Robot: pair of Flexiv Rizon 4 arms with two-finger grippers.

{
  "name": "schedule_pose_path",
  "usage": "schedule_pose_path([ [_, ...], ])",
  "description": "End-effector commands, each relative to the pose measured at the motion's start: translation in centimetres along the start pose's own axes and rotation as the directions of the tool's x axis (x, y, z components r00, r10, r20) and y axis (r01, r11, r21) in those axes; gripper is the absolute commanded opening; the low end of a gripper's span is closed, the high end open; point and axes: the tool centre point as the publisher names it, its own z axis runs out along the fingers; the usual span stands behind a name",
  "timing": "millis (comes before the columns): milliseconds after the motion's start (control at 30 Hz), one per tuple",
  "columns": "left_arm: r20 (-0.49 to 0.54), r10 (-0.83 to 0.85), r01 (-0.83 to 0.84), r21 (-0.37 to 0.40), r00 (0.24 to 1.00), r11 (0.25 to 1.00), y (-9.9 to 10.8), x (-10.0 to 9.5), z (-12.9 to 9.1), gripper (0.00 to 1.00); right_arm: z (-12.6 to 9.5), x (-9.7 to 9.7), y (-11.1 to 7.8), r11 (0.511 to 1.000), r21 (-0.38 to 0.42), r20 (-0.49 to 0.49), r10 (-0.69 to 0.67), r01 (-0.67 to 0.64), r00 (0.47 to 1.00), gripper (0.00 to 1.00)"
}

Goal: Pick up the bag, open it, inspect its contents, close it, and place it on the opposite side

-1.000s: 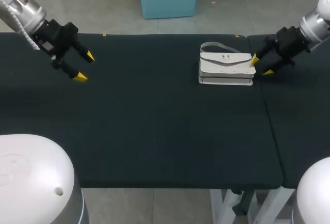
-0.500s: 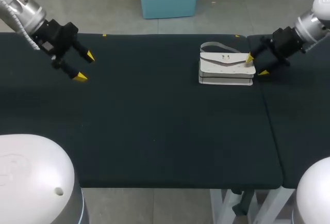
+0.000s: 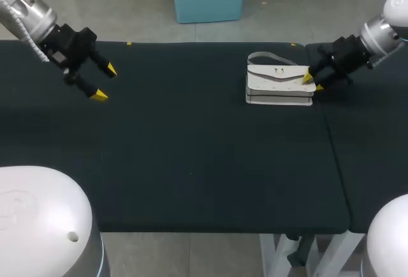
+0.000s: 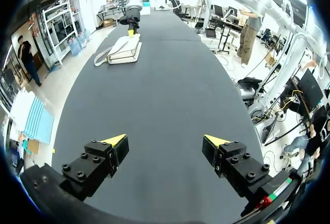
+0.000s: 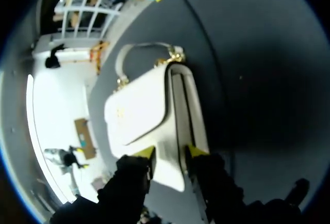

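**White handbag, one, on black table covering, right far quarter**

White smooth-faced bag (image 3: 279,84), count one: flat, rectangular, front flap with curved edge, lying on the matte black table (image 3: 191,156) right of centre, toward the far edge. One pale strap (image 3: 268,57) loops out at its far side.

Right wrist view alone shows the gold-coloured strap fittings (image 5: 175,56) and the dark fold between the bag's layers at its end. The left wrist view alone shows the bag far ahead across the cloth.

Grippers, count two, black with yellow wedge tips.
- Right gripper (image 3: 313,82): at the bag's right end, fingers drawn close and closing around that end, one tip on the flap side.
- Left gripper (image 3: 102,82): over the table's left far part, well apart from the bag, fingers spread wide, grasping nothing.
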Motion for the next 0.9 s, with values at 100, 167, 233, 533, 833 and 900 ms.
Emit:
schedule_pose_path([
  [100,0.001,0.001,-0.001,0.002,1.000,1.000,0.1,0.0,0.1,1.00,0.1,0.3,0.0,1.000,0.009,-0.007,-0.005,0.006,1.000,0.00],
  [167,0.001,0.001,-0.001,0.002,1.000,1.000,0.1,0.0,0.1,1.00,0.2,0.5,-0.3,1.000,0.012,-0.014,-0.009,0.010,1.000,0.00],
  [233,0.001,0.001,-0.001,0.002,1.000,1.000,0.1,0.0,0.1,1.00,0.5,0.7,-0.8,1.000,0.016,-0.030,-0.016,0.017,0.999,0.00],
  [533,0.001,0.001,-0.001,0.002,1.000,1.000,0.1,0.0,0.1,1.00,3.5,3.1,-4.5,0.995,0.082,-0.119,-0.038,0.048,0.992,0.00],
  [833,0.001,0.001,-0.001,0.002,1.000,1.000,0.1,0.0,0.1,1.00,3.5,3.1,-4.5,0.995,0.082,-0.119,-0.038,0.048,0.992,0.00],
  [900,0.001,0.001,-0.001,0.002,1.000,1.000,0.1,0.0,0.1,1.00,3.5,3.1,-4.5,0.995,0.082,-0.119,-0.038,0.048,0.992,0.00],
])
